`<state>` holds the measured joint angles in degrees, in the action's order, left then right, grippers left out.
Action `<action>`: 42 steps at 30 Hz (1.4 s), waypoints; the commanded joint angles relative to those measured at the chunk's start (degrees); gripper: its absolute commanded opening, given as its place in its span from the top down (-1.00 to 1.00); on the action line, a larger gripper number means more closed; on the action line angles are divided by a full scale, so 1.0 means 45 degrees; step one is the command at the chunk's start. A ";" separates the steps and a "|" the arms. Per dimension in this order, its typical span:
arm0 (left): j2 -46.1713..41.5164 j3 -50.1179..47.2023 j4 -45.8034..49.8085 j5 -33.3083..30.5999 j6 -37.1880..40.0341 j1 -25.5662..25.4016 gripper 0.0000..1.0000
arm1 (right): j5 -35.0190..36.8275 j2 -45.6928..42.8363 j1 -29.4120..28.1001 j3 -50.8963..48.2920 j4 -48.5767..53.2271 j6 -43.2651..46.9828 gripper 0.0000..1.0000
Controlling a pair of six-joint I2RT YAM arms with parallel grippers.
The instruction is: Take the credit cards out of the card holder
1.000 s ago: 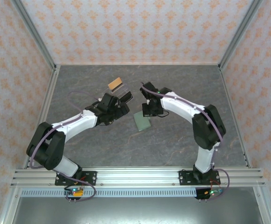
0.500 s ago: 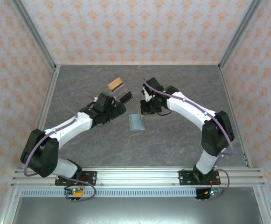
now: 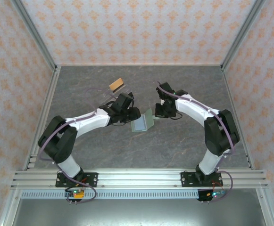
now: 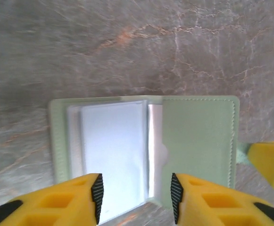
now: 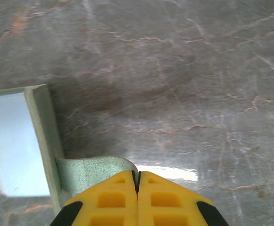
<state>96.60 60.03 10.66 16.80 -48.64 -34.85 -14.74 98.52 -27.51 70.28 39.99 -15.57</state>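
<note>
My left pincer [image 4: 136,197] stands with its yellow fingers and black pads apart, set astride the near edge of the small, flat sage-green card holder [image 4: 198,141]. I cannot tell whether either pad touches it. The card holder lies open like a book near the middle of the grey marbled counter [image 4: 127,47], between my two arms. In my left wrist view its left half carries a pale bluish-white card [image 4: 111,155] under a clear sleeve. Its right half is a plain green stitched pocket with a small rounded notch at the inner edge. The fold runs between my two left pads.

My right pincer [image 5: 137,178] is at the holder's far right side. Its fingers are pressed together with no gap and clamped on the little green tab [image 5: 92,172] that sticks out from the holder's edge. The tab curves up off the counter into my fingertips.

From above, a clear plastic tray [image 3: 121,91] with a tan piece [image 3: 116,84] sits farther back on the counter, beyond my left forearm and apart from the holder.
</note>
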 commanded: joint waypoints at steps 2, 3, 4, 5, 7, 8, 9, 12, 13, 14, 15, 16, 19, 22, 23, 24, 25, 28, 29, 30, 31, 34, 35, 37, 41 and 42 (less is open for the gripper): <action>0.1210 0.1423 -0.0359 0.0617 0.0182 -0.0425 0.38 | 0.0454 -0.0262 0.0379 -0.0678 -0.0742 -0.0566 0.98; 0.1542 0.1711 -0.0324 0.0672 0.0218 -0.0495 0.44 | 0.0353 -0.0230 0.0486 -0.0833 -0.0897 -0.0629 0.98; 0.1826 0.1941 -0.0308 0.0729 0.0223 -0.0550 0.51 | 0.0210 -0.0193 0.0562 -0.0935 -0.1038 -0.0673 0.97; 0.2119 0.2194 -0.0297 0.0808 0.0233 -0.0594 0.59 | 0.0067 -0.0160 0.0657 -0.1032 -0.1154 -0.0732 0.97; 0.2641 0.2588 -0.0268 0.0978 0.0177 -0.0644 0.68 | -0.0138 -0.0111 0.0823 -0.1096 -0.1304 -0.0823 0.94; 0.2770 0.2792 -0.0271 0.1079 0.0172 -0.0677 0.73 | -0.0132 -0.0148 0.0875 -0.1135 -0.1359 -0.0863 0.89; 0.3304 0.3020 -0.0208 0.1207 0.0190 -0.0702 0.80 | -0.0104 -0.0232 0.0924 -0.1162 -0.1414 -0.0914 0.83; 0.4015 0.3651 0.0249 0.1262 0.0338 -0.0749 0.94 | 0.0185 -0.0533 0.0951 -0.1122 -0.1450 -0.1075 0.47; 0.4202 0.3803 0.0414 0.1198 0.0393 -0.0751 0.98 | 0.0278 -0.0672 0.0944 -0.1096 -0.1428 -0.1145 0.36; 0.4386 0.3928 0.0604 0.1059 0.0452 -0.0761 1.00 | 0.0297 -0.0825 0.0957 -0.1087 -0.1440 -0.1233 0.27; 0.4492 0.4017 0.0808 0.0887 0.0486 -0.0770 1.00 | 0.0161 -0.1020 0.0955 -0.1087 -0.1481 -0.1263 0.24; 0.4591 0.4094 0.1002 0.0735 0.0533 -0.0771 1.00 | -0.0012 -0.1169 0.0946 -0.1097 -0.1536 -0.1302 0.22; 0.4798 0.4137 0.1354 0.0505 0.0599 -0.0771 1.00 | -0.0961 -0.1513 0.0956 -0.1046 -0.1917 -0.1453 0.22; 0.4884 0.4005 0.1190 0.0560 0.0541 -0.0769 1.00 | -0.2091 -0.1336 0.0938 -0.0906 -0.2132 -0.1583 0.31; 0.4899 0.3985 0.1181 0.0516 0.0541 -0.0771 1.00 | -0.2448 -0.1111 0.0948 -0.0839 -0.2142 -0.1613 0.36; 0.4937 0.3984 0.1168 0.0527 0.0551 -0.0771 1.00 | -0.2615 -0.0797 0.0921 -0.0752 -0.2059 -0.1687 0.44; 0.4959 0.4005 0.1183 0.0550 0.0518 -0.0771 1.00 | -0.2766 -0.0544 0.0913 -0.0697 -0.1988 -0.1695 0.50; 0.4997 0.4077 0.1128 0.0765 0.0497 -0.0766 1.00 | -0.3087 0.0113 0.0790 -0.0597 -0.1899 -0.1622 0.61; 0.4965 0.4082 0.1167 0.0751 0.0499 -0.0771 1.00 | -0.3161 0.0324 0.0741 -0.0544 -0.1876 -0.1587 0.62; 0.4897 0.4082 0.1160 0.0743 0.0497 -0.0771 1.00 | -0.3184 0.0518 0.0722 -0.0449 -0.1812 -0.1551 0.64; 0.4837 0.4082 0.1183 0.0721 0.0461 -0.0771 1.00 | -0.3154 0.0696 0.0702 -0.0374 -0.1727 -0.1550 0.65; 0.4384 0.3869 0.1093 0.0849 0.0405 -0.0696 1.00 | -0.2931 0.1137 0.0689 -0.0298 -0.1646 -0.1521 0.67; 0.4083 0.3605 0.0902 0.0831 0.0334 -0.0619 1.00 | -0.2765 0.1290 0.0702 -0.0270 -0.1569 -0.1488 0.67; 0.3561 0.3083 0.0695 0.0817 0.0201 -0.0395 0.83 | -0.2451 0.1574 0.0695 -0.0238 -0.1463 -0.1478 0.67; 0.2553 0.2182 0.0822 0.0786 0.0082 0.0035 0.42 | -0.2010 0.1996 0.0692 -0.0263 -0.1405 -0.1431 0.67; 0.2310 0.1997 0.0976 0.0665 0.0087 0.0082 0.36 | -0.1978 0.2011 0.0700 -0.0285 -0.1442 -0.1393 0.67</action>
<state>111.68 71.22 13.02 20.97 -48.01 -35.86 -26.41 106.50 -24.23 67.75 31.90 -22.48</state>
